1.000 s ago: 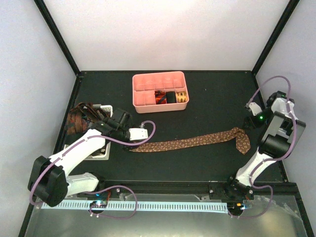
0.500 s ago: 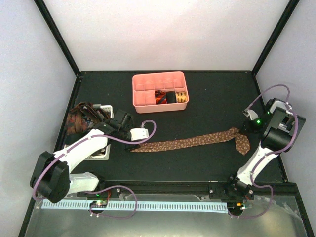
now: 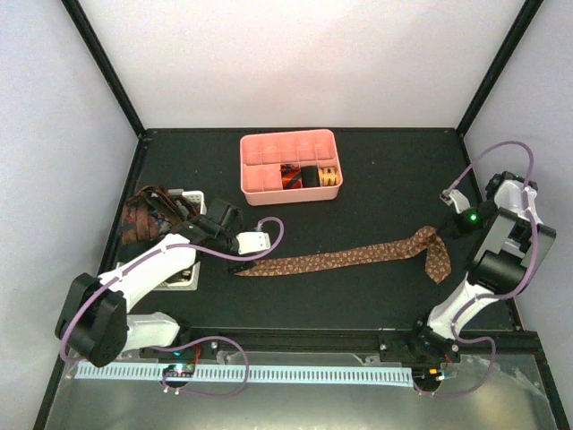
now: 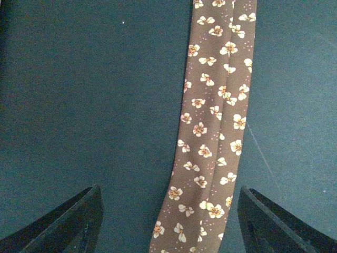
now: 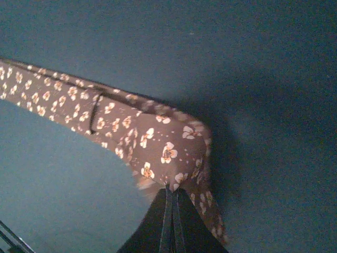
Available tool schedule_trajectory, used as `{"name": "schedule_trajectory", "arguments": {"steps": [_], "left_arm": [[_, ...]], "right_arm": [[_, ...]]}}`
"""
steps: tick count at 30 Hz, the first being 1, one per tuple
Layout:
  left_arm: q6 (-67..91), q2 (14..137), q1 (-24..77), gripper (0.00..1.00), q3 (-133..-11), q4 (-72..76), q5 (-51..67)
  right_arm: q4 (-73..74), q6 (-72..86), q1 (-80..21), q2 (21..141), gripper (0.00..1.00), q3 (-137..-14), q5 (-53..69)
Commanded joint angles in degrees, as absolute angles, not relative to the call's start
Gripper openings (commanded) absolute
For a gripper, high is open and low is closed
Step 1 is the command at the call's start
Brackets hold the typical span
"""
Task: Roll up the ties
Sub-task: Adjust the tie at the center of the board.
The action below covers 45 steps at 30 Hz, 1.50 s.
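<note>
We find the brown tie (image 3: 340,258) laid out along the desk (image 3: 376,188), running from the left claw (image 3: 253,244) across to the right claw (image 3: 444,231). It rises slightly toward the far right.

Left claw: in the left wrist view its two fingers (image 4: 73,221) stand wide apart. The narrow, flower-printed length of the tie (image 4: 210,132) runs up between them, nearer the right finger and touching neither. We record this claw (image 4: 169,211) as spread and holding nothing.

Right claw: in the right wrist view the fingers are pressed together on a fold of the tie (image 5: 131,132) near its wide end. The cloth humps up over the claw (image 5: 171,197) and stands clear of the desk at that point. In the top view the wide end drops from the fold toward the near edge.

Elsewhere, a pink tray (image 3: 260,170) sits at the far middle of the desk, well apart from both claws. Rolled ties (image 3: 309,176) in red-orange, black and gold sit in its near-right compartments. At the left edge, a heap of ties (image 3: 143,215) lies over a white basket (image 3: 192,195), just behind the left arm.
</note>
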<state>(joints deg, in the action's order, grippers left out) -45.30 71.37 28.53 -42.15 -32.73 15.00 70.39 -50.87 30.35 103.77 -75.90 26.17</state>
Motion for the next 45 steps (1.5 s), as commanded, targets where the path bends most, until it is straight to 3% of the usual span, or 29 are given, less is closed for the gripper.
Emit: {"name": "schedule_trajectory", "arguments": {"steps": [1,9,10,13,15,24,31,35,37,41,42,45], "left_arm": [[-44.91,71.62,28.17,0.73,-42.49,-31.79,15.02],[-45.12,71.79,28.2,0.72,-42.37,-32.05,15.14],[-45.17,71.81,28.15,0.72,-42.32,-32.08,15.09],[-45.3,71.64,28.15,0.72,-42.17,-32.33,15.03],[-45.17,71.53,28.17,0.72,-42.07,-32.43,15.1],[-45.0,70.01,28.21,0.72,-40.85,-32.07,15.05],[-45.26,69.75,28.2,0.72,-40.77,-32.28,14.57],[-45.26,69.94,28.2,0.72,-40.98,-32.26,14.59],[-45.17,70.2,28.21,0.72,-41.13,-32.17,14.59],[-44.96,70.56,28.18,0.72,-41.07,-31.92,14.57],[-44.92,70.65,28.16,0.72,-41.11,-31.72,14.63],[-44.73,71.14,28.21,0.72,-41.21,-31.32,15.05]], "right_arm": [[72.9,-59.8,28.99,98.27,0.02,-72.15,25.46],[63.58,-64.63,23.65,88.07,0.02,-57.39,11.3],[62.69,-64.37,23.69,88.25,0.06,-56.88,9.86],[62.2,-63.59,24.86,88.48,0.47,-58.93,10.43],[61.79,-62.0,25.61,88.19,0.61,-60.96,12.4],[65.59,-49.5,32.57,101.16,0.64,-74.23,19.35],[64.14,-52.9,33.75,103.99,0.67,-67.71,17.99],[61.9,-53.37,33.7,103.95,0.61,-64.61,18.18],[60.44,-52.98,33.62,103.98,0.49,-63.81,18.0],[58.47,-52.88,33.63,100.36,0.09,-64.94,17.07],[57.81,-53.86,33.65,98.52,0.03,-65.36,17.29],[55.65,-59.25,33.18,91.48,0.02,-65.65,18.53]]}}
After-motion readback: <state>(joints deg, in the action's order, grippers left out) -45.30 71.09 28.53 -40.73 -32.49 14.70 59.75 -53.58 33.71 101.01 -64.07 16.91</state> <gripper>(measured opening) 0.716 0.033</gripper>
